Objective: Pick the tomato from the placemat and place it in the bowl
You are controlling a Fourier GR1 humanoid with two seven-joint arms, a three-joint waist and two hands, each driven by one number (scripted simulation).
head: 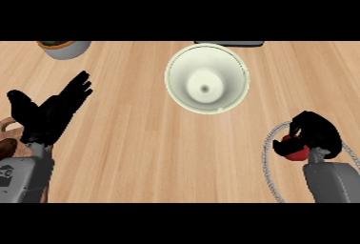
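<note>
A red tomato (pixel 295 148) shows partly under my right hand (pixel 314 132), whose black fingers and thumb curl round it at the right side of the view. Both are over a light placemat (pixel 269 162) with a pale braided edge, mostly hidden by my forearm. The cream bowl (pixel 206 78) stands upright and empty at the upper middle of the wooden counter, well apart from the tomato. My left hand (pixel 53 110) rests open at the left edge, fingers straight and pointing up.
A grey pot with a plant (pixel 63 48) stands at the upper left corner. A dark flat object (pixel 229 43) lies behind the bowl at the top edge. Brown wooden items (pixel 7 138) peek in at the left edge beside my left forearm.
</note>
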